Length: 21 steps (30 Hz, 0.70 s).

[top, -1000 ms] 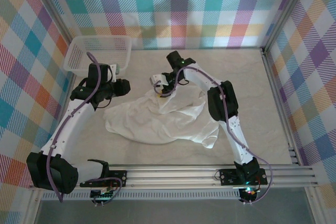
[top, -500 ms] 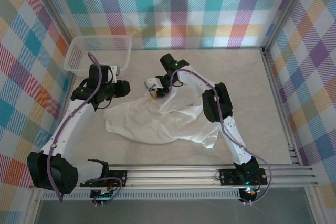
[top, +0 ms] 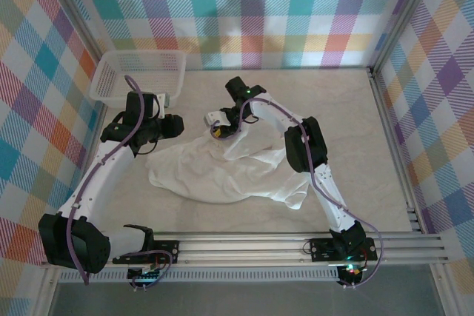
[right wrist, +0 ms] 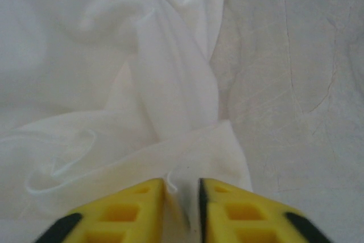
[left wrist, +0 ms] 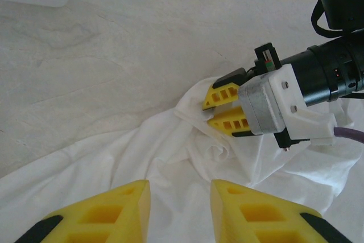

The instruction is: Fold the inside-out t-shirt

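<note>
Plaid panels wall in a pale, marbled surface (top: 348,131), with a white mesh basket (top: 137,72) in its far left corner. Mid-surface, between the two arms, lies the inside-out t-shirt (top: 215,172): plain white, thin and faintly glossy, crumpled into soft ridges and spread unevenly, with one end trailing toward the near right. The right claw (left wrist: 206,111) is at the shirt's far edge, its yellow fingers drawn nearly together on a thin raised fold of cloth. The left claw (left wrist: 179,197) hangs well above the shirt's left part, fingers partly apart, gripping nothing.
</note>
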Each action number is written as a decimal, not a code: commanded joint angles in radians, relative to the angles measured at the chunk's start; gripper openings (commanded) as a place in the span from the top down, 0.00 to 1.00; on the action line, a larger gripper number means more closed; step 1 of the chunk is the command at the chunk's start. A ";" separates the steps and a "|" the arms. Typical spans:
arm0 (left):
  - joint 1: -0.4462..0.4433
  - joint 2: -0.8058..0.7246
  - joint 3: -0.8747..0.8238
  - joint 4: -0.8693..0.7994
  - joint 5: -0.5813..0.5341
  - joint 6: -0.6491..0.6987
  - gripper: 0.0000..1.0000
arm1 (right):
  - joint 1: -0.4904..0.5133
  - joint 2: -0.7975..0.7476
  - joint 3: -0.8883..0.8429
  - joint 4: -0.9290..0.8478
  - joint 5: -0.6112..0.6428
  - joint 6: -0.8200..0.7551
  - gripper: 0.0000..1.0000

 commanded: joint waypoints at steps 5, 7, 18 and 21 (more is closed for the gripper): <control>0.000 -0.003 -0.011 0.000 0.002 0.001 0.67 | 0.004 -0.018 0.006 0.026 -0.030 0.017 1.00; 0.000 -0.002 -0.011 -0.007 -0.016 -0.011 0.67 | 0.004 -0.037 0.002 0.035 -0.039 0.024 1.00; 0.260 0.079 -0.088 -0.280 -0.052 -0.325 0.69 | 0.004 -0.553 -0.544 0.772 0.313 0.634 1.00; 0.271 0.063 -0.177 -0.238 -0.125 -0.395 0.69 | 0.005 -0.686 -0.670 0.838 0.433 0.809 1.00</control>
